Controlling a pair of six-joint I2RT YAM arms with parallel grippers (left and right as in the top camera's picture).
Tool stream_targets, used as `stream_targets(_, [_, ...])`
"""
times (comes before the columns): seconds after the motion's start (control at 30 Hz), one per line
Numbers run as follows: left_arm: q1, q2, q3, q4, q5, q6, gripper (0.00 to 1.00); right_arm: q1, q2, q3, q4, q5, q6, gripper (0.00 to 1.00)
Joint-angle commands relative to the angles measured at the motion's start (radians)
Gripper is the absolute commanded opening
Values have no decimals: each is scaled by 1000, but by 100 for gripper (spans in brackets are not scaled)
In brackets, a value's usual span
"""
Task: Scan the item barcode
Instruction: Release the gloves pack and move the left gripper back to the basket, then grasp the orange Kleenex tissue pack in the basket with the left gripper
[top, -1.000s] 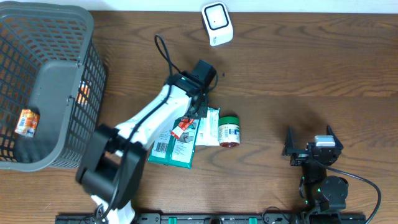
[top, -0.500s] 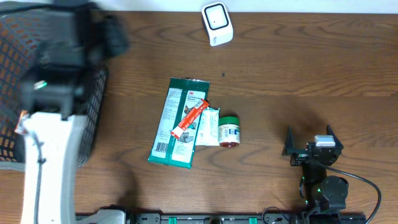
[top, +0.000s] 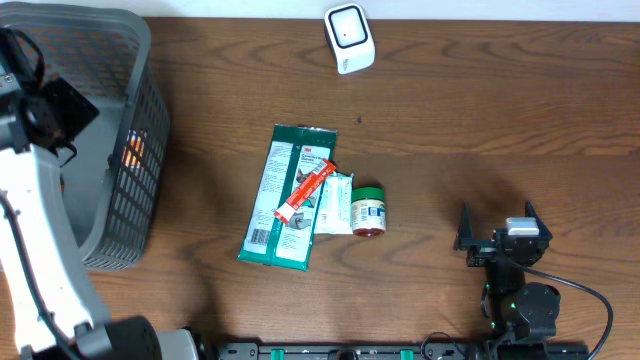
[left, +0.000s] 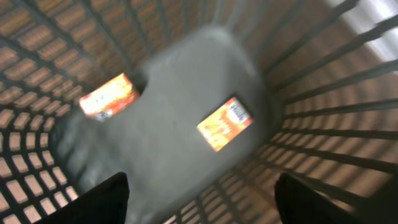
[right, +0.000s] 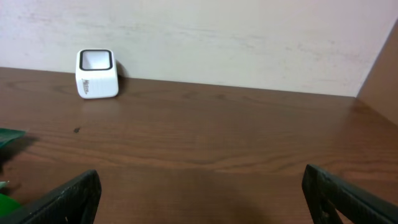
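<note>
The left gripper (left: 202, 199) hangs above the grey mesh basket (top: 150, 120) at the 9 o'clock edge of the counter (top: 480, 110). Its fingers are spread wide with nothing between them. Two orange packets (left: 225, 123) lie on the basket floor below it. The right gripper (right: 202, 193) is parked near 4 o'clock, equally wide and empty. The things yet to be scanned sit in a cluster at mid-counter, toward 7 o'clock from the white barcode scanner (top: 348, 38). The cluster is a long green package (top: 285, 200) with a red stick packet (top: 303, 193) lying across it, a white packet (top: 335, 205) touching its 3 o'clock edge, and a green-lidded jar (top: 368, 210) on its side just beyond that. The likely trouble starts with the move away: the arm is above the mesh walls, and a finger catching a bar could drag or tip the basket. At the cluster, everything overlaps or touches. A grasp on the stick packet may pinch the green package beneath it or nudge the white packet into the jar, which looks free to roll. The green package's barcode faces up near its 7 o'clock corner, so a careless grip could cover it or present the wrong face to the scanner.
</note>
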Motion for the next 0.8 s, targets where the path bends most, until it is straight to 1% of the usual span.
stream_targets(0.0, [8,76,-24,-23,-9,10,87,-3,-5,-1,-3,10,15,99])
stream_targets(0.13, [8,176,-25,-52,14,10,93,-3,-5,-1,-3,10,15,99])
stream_targets(0.2, [8,228,-25,-59,34,10,93,-3,-5,-1,-3,10,15,99])
stream_targets(0.5, [8,446,-26,-58,45,11,94,-3,-5,-1,-3,10,15,99])
stream_targets(0.77, [8,557,-26,-50,67,10,94,-3,-5,-1,-3,10,15,99])
